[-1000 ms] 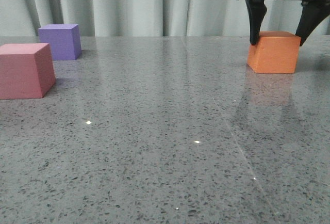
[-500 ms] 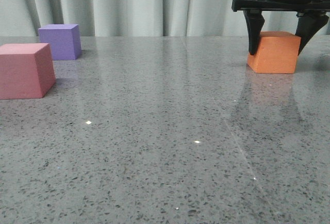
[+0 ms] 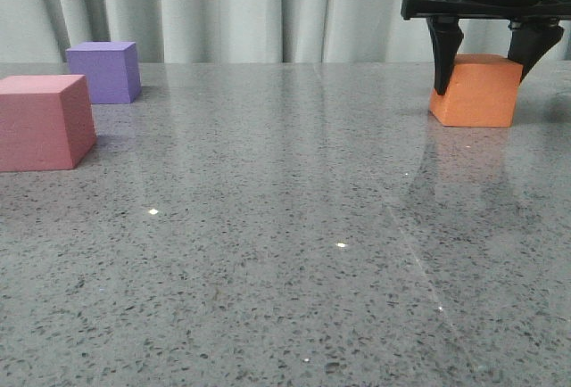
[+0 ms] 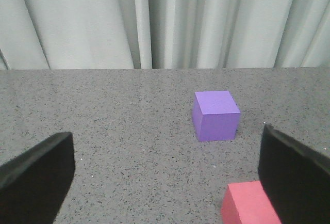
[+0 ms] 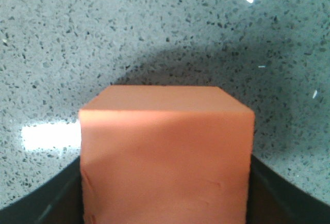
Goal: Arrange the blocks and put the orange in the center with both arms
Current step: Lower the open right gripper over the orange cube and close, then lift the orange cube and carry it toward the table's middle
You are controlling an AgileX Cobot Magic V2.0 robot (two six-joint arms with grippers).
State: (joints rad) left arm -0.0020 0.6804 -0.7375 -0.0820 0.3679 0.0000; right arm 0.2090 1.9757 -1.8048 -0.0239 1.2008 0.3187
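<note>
The orange cube (image 3: 477,93) sits on the grey speckled table at the far right. My right gripper (image 3: 482,84) reaches down over it, with a dark finger pressed on each side face. The right wrist view shows the orange cube (image 5: 165,157) filling the gap of the right gripper (image 5: 165,203), both fingers touching it. The pinkish-red cube (image 3: 45,124) is at the near left and the purple cube (image 3: 105,72) is behind it. My left gripper (image 4: 165,182) is open and empty, hovering short of the purple cube (image 4: 216,115) and the pinkish-red cube (image 4: 250,203).
The grey stone table (image 3: 285,226) stretches between the left cubes and the orange cube. A pale pleated curtain (image 3: 223,8) hangs right behind the table's far edge.
My right gripper has come down lower around the orange cube and its fingers have closed in on its sides. The cube has shifted very slightly. The other cubes have not moved.
</note>
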